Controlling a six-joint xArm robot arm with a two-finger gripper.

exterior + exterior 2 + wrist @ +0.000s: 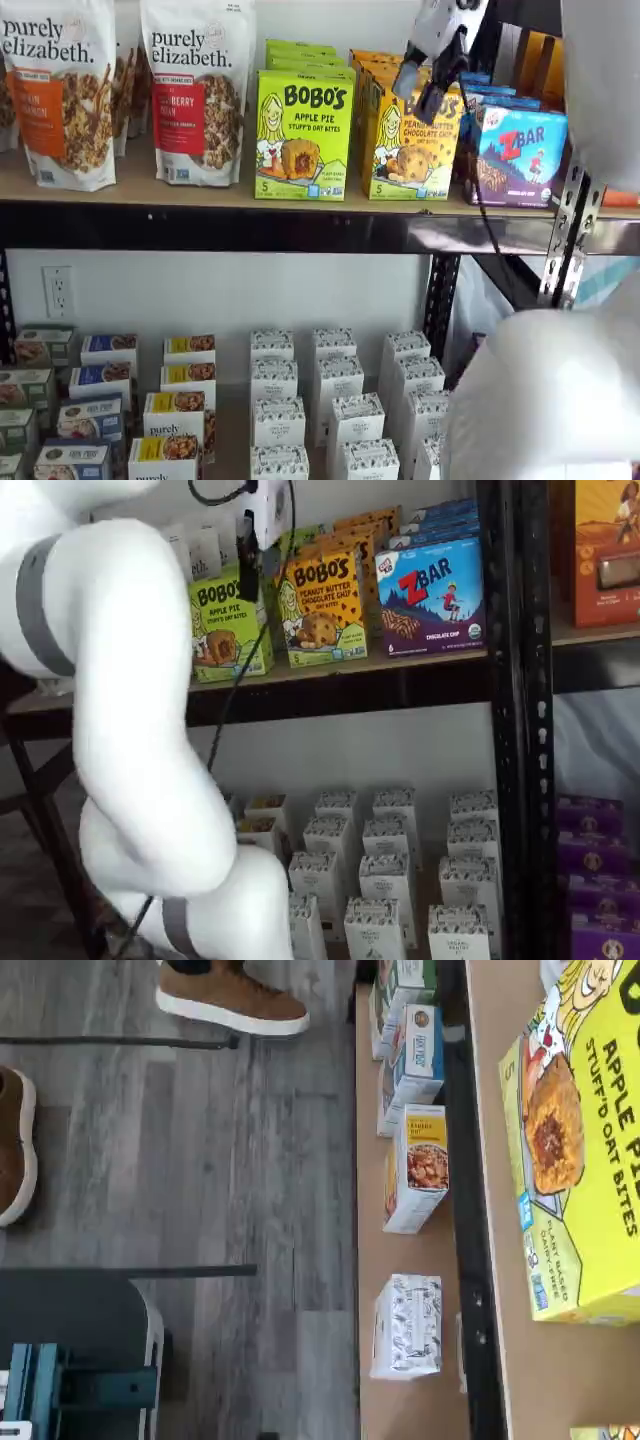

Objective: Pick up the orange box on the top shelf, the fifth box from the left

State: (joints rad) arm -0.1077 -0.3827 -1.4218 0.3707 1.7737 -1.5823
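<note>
The orange box, a yellow-orange Bobo's peanut butter chocolate chip carton, stands upright on the top shelf in both shelf views, with more of its kind behind it. My gripper hangs from above in front of the box's upper part, tilted, its two fingers apart with nothing between them. In a shelf view one black finger of the gripper shows by the box's left edge. The wrist view shows the neighbouring lime-green box, not my fingers.
Left of the orange box stands the lime-green apple pie box, right of it a blue ZBar box. Granola bags stand further left. Small white boxes fill the lower level. A perforated upright stands right. A person's shoe is on the floor.
</note>
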